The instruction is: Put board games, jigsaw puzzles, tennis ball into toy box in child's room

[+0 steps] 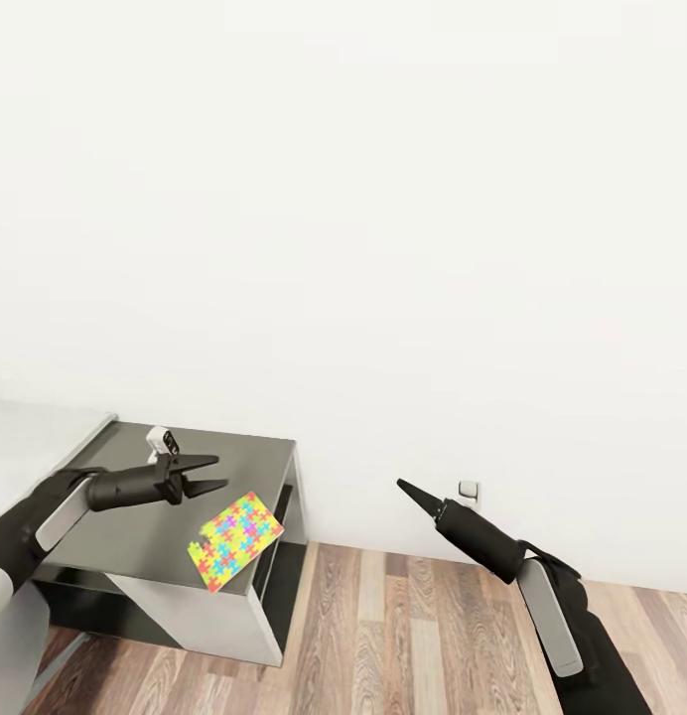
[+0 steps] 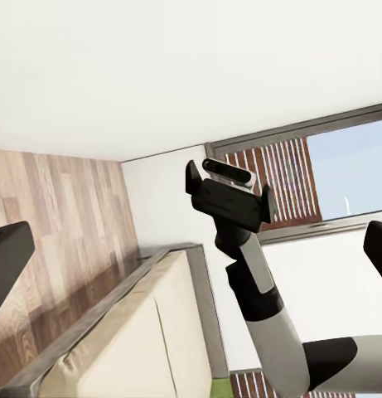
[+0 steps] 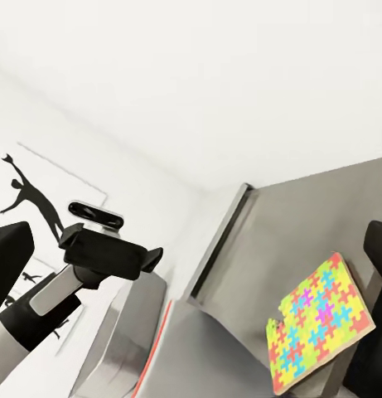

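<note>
One jigsaw puzzle (image 1: 236, 539), a thin square of yellow, pink, green and blue pieces, lies tilted at the front edge of a dark grey cabinet (image 1: 239, 462). It also shows in the right wrist view as the puzzle (image 3: 321, 321) on the cabinet top (image 3: 307, 224). My left gripper (image 1: 212, 475) hovers open just above and left of the puzzle, holding nothing. Well to the right, my right gripper (image 1: 401, 485) is over the floor, its fingers standing apart and empty in its wrist view. A pale strip of the table (image 1: 26, 437) shows at far left. The toy box is out of view.
A white wall fills the upper head view. Wood-plank floor (image 1: 383, 636) lies right of the cabinet. The left wrist view shows the bed (image 2: 141, 348), a window (image 2: 340, 174) and my right wrist (image 2: 232, 199).
</note>
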{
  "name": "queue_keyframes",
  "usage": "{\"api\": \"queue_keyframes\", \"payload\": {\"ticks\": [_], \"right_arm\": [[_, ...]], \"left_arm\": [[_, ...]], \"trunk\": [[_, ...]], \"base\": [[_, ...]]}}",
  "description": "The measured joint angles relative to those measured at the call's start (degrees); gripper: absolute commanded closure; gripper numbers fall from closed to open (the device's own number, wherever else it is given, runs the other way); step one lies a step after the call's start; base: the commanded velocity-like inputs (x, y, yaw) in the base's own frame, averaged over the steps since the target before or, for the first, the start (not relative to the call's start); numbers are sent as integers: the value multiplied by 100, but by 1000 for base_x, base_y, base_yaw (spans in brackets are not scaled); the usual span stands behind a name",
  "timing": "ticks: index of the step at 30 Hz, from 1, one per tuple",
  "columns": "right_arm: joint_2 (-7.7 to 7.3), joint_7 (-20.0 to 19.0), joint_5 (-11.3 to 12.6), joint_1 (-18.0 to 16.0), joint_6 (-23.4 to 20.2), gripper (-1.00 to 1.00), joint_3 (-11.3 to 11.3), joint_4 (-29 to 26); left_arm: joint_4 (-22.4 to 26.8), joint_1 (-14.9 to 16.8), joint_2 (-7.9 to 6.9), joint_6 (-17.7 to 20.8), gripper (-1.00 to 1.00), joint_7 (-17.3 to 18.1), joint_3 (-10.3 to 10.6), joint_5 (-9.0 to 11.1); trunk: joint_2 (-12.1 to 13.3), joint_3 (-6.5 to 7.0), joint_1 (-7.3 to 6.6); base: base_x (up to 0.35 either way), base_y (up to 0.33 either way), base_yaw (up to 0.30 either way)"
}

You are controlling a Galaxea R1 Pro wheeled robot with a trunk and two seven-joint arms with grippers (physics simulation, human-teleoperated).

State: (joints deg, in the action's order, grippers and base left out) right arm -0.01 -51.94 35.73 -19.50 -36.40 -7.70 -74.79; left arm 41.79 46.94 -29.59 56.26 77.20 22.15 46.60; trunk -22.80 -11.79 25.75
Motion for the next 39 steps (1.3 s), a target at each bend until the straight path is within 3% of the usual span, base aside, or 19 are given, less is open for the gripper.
{"api": "queue_keyframes", "payload": {"ticks": [26,30,34,39], "right_arm": [[-15,124,-18,-5,-39,-100,0,39],[-49,647,-87,-20,-76,-100,-7,485],[-13,1230,-116,-276,-80,-100,0,1310],[6,1643,-143,-714,-73,-100,276,2209]], "left_arm": [[-1,-1,3,-1,-100,-1,10,9],[-1,-1,3,-1,-100,2,6,9],[-1,-6,3,-1,-100,3,15,9],[-1,-8,3,-1,-100,3,3,9]], "trunk": [[0,0,0],[0,0,0],[1,0,0],[0,0,0]], "base": [[0,15,0],[0,0,0],[0,0,0],[0,0,0]]}}
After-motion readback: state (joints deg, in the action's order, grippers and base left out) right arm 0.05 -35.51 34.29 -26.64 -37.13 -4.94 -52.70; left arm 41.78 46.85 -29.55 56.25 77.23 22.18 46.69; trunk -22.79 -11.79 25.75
